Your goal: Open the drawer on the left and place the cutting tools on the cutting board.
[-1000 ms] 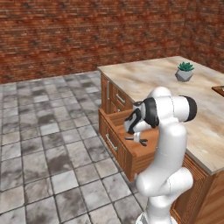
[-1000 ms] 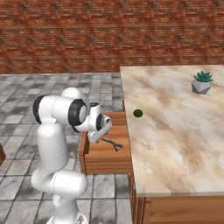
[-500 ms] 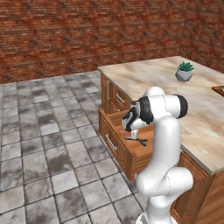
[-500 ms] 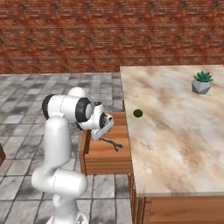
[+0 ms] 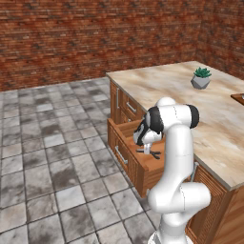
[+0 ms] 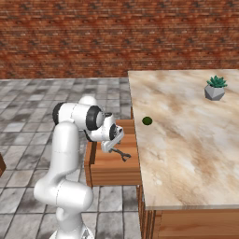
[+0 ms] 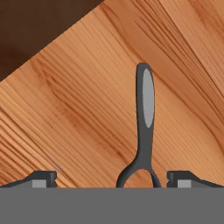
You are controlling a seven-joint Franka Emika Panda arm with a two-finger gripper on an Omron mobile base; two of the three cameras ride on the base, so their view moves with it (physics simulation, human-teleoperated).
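Note:
The drawer [image 5: 125,153] [image 6: 113,173] stands pulled out from the island's left side. One cutting tool [image 5: 149,152] [image 6: 122,155] lies on the drawer floor, dark grey and slim. In the hand view this tool [image 7: 145,100] has a silver inlay on its handle and forks at the bottom. My gripper [image 5: 142,145] [image 6: 112,148] [image 7: 111,180] hangs open just over it inside the drawer, and the forked end sits between the two fingertips [image 7: 42,178], untouched. A brown corner of the cutting board [image 5: 239,98] pokes in at the counter's far right edge.
A small green round fruit [image 6: 147,121] rests on the marble counter [image 6: 186,140] near the drawer. A potted plant [image 5: 201,78] [image 6: 215,87] stands at the far end. Closed drawer fronts [image 5: 129,107] sit behind the open one. Grey tiled floor [image 5: 52,162] spreads to the left.
The arm has folded in and the hand has dipped lower into the drawer, closer to the tool. The jaws stayed open. The tool has not moved.

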